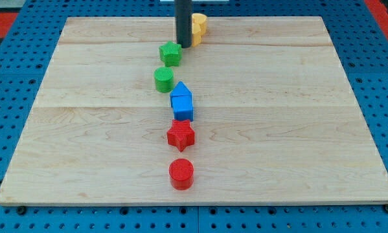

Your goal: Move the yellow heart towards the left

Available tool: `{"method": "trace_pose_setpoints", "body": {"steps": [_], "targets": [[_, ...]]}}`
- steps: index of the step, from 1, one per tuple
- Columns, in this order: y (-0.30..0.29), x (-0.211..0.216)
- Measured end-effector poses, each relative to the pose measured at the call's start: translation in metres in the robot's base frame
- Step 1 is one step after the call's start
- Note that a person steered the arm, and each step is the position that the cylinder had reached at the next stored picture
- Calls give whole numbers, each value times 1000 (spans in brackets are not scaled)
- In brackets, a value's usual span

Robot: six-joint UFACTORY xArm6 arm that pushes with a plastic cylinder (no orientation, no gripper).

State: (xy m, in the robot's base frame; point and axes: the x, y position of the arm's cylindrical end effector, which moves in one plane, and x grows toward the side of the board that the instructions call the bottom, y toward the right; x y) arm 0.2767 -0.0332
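The yellow heart (199, 27) lies near the view's top edge of the wooden board, partly hidden behind my rod. My tip (183, 46) rests on the board just left of and below the heart, touching or nearly touching the yellow block below the heart. A green star-like block (170, 53) sits just left of and below the tip.
Below the green star a column of blocks runs down the board: a green cylinder (164, 79), a blue triangle (181, 88), a blue cube (182, 107), a red star (181, 135) and a red cylinder (181, 173). The wooden board (297, 129) lies on a blue pegboard.
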Motion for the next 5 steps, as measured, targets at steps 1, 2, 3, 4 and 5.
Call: {"method": "trace_pose_setpoints", "body": {"steps": [1,2,3,4,5], "targets": [[15,0],[34,0],[59,0],[89,1],[118,-5]]}}
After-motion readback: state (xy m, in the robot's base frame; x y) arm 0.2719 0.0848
